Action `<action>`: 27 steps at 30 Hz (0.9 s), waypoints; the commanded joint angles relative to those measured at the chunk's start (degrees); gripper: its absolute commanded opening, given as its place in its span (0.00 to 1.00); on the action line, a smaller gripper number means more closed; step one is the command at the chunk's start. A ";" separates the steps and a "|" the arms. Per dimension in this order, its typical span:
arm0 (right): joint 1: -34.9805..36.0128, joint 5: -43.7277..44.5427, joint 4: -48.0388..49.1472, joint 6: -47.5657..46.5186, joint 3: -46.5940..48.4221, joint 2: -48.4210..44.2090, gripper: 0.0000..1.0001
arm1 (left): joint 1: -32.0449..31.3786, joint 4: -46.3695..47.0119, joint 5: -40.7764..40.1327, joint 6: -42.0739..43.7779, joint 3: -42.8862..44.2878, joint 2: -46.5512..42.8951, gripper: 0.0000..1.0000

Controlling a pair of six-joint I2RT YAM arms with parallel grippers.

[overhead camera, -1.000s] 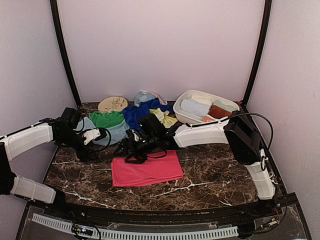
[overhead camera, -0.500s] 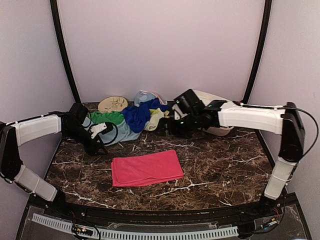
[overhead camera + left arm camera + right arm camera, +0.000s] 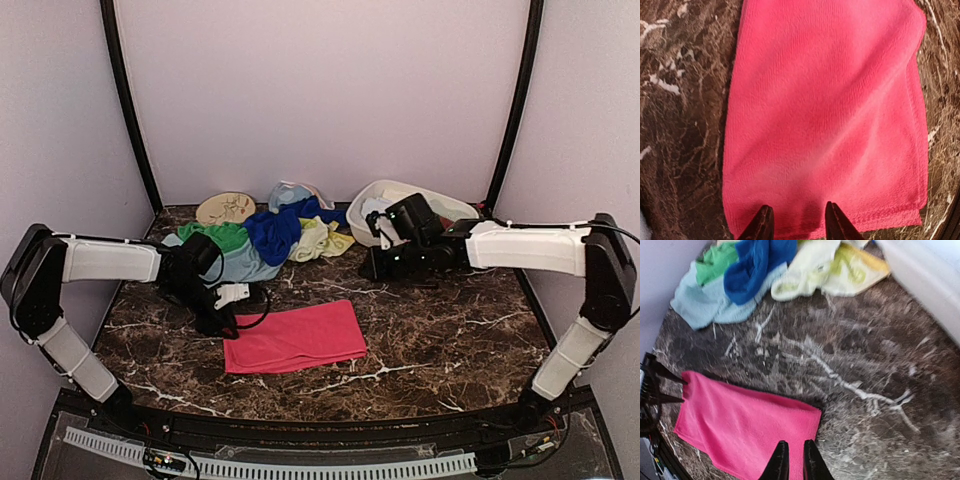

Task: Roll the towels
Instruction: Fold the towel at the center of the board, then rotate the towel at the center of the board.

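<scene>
We find the left gripper (image 3: 224, 322) low over the dark marbled table (image 3: 450, 335), at the left short edge of the pink-red towel (image 3: 293, 337). In the left wrist view its fingers (image 3: 761, 225) stand apart over that edge, with flat cloth showing between them. We record it as released, gripping nothing. The pink-red towel lies flat and unrolled at the middle of the table, forward of the other cloths, its long side running left to right and slightly askew.

Along the back wall we note a round tan patterned disc (image 3: 225, 208) at the left. Beside it lies a loose heap of unrolled towels:
- a pale blue towel (image 3: 238, 265), lowest and farthest left;
- a green towel (image 3: 215, 238) lying on it;
- a royal blue towel (image 3: 275, 228) draped across the middle;
- a lime-yellow towel (image 3: 323, 238) at the right end.

Another pale cloth shows behind the royal blue one; we cannot tell its colour.

Further right, the right gripper (image 3: 372, 268) points down over bare table, near the lime-yellow towel and well apart from the pink-red one. In the right wrist view its fingers (image 3: 780, 460) are drawn almost together, with only a thin slit between them, clenched on nothing. Behind that wrist the white oval basin (image 3: 362, 212) stands at the back right; the arm hides most of its contents.
</scene>
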 commanded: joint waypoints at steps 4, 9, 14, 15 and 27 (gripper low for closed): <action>3.60 -14.80 6.98 3.04 4.16 14.30 0.08 | -0.13 2.95 -6.12 4.07 -6.52 -0.89 0.33; 3.67 -19.53 14.97 8.20 3.66 22.08 0.05 | -0.12 4.23 -10.58 5.14 -7.72 -2.69 0.34; 3.81 -19.47 17.65 12.32 1.72 26.18 0.00 | -0.09 2.85 -13.18 5.19 -5.45 -6.05 0.49; 3.76 -18.09 18.04 13.57 -0.14 26.15 0.00 | -0.04 1.78 -13.64 3.73 -3.91 -6.99 0.56; 5.90 -7.04 18.98 27.65 -13.21 17.00 0.00 | -3.69 -8.25 1.53 -1.02 5.76 -6.19 0.36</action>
